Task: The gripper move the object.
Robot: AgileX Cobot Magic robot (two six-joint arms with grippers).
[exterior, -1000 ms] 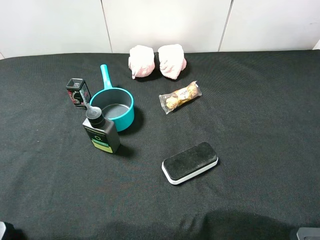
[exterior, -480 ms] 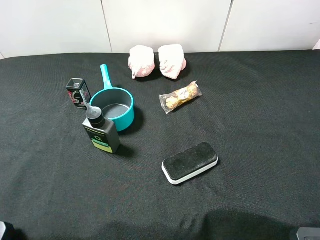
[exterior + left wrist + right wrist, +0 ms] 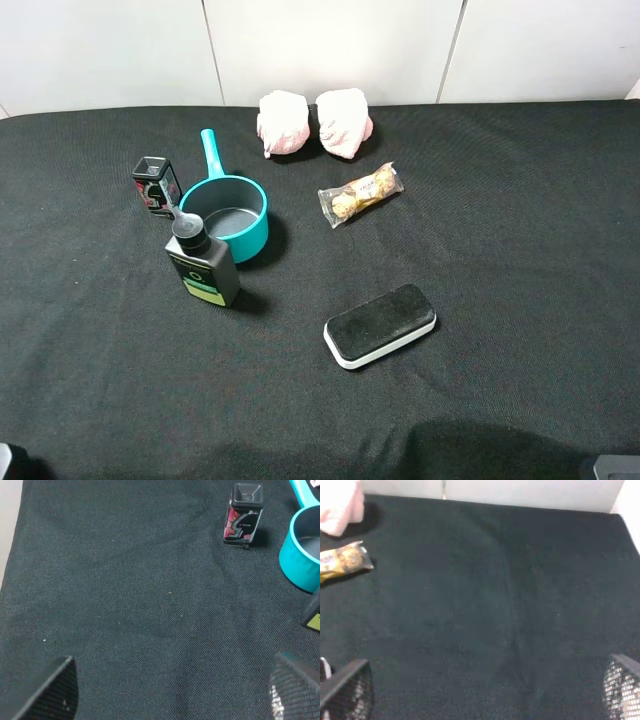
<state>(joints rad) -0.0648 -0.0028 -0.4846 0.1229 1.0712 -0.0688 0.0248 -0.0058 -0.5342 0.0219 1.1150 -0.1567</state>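
Observation:
The object, a dark grey bottle (image 3: 203, 265) with a black cap and green-and-yellow label, stands upright on the black cloth, touching the front of a teal pot (image 3: 225, 210). In the left wrist view only its corner (image 3: 314, 612) shows at the edge. My left gripper (image 3: 172, 692) is open with nothing between its fingers, high over bare cloth and well short of the bottle. My right gripper (image 3: 485, 692) is also open and empty, over the bare right side of the table. In the high view only small bits of both arms show at the bottom corners.
A black-and-red tin (image 3: 156, 185) stands left of the pot's handle, also seen as the tin (image 3: 243, 515). Two pink cloths (image 3: 315, 122) lie at the back, a snack packet (image 3: 360, 193) mid-table, and a black-and-white eraser (image 3: 380, 324) in front.

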